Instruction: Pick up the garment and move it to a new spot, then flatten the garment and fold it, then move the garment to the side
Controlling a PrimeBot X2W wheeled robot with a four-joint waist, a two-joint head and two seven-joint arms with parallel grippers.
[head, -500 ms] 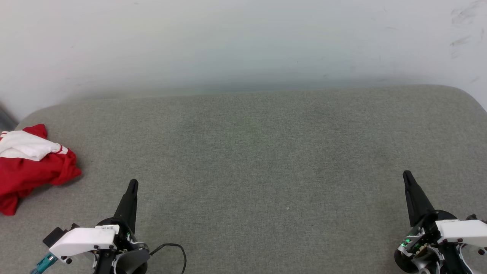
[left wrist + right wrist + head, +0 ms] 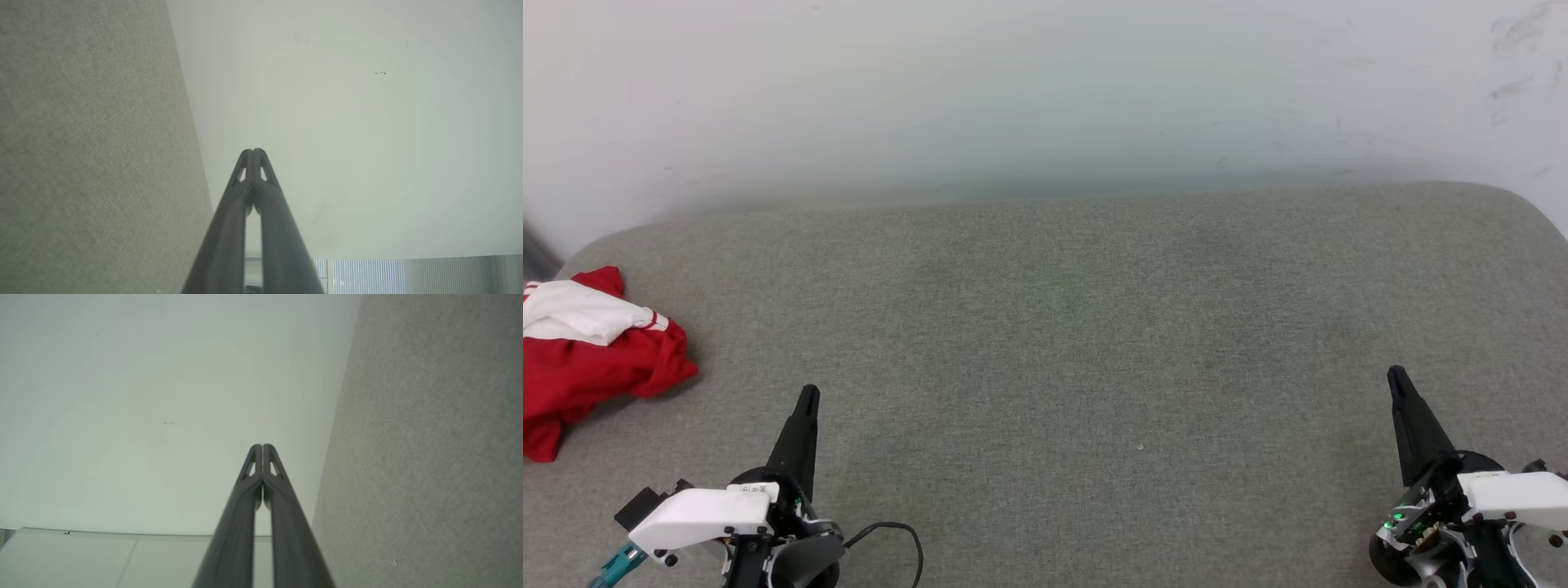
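Matt woven grey cloth surface (image 2: pixel 1094 343)

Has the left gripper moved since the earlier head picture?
No. The left gripper points up from the same spot on the grey surface, just as far from the red garment as before.

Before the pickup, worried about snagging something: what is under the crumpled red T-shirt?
The crumpled red T-shirt with white sleeve rests on the grey fabric surface, visible beside it. Anything beneath its folds is covered.
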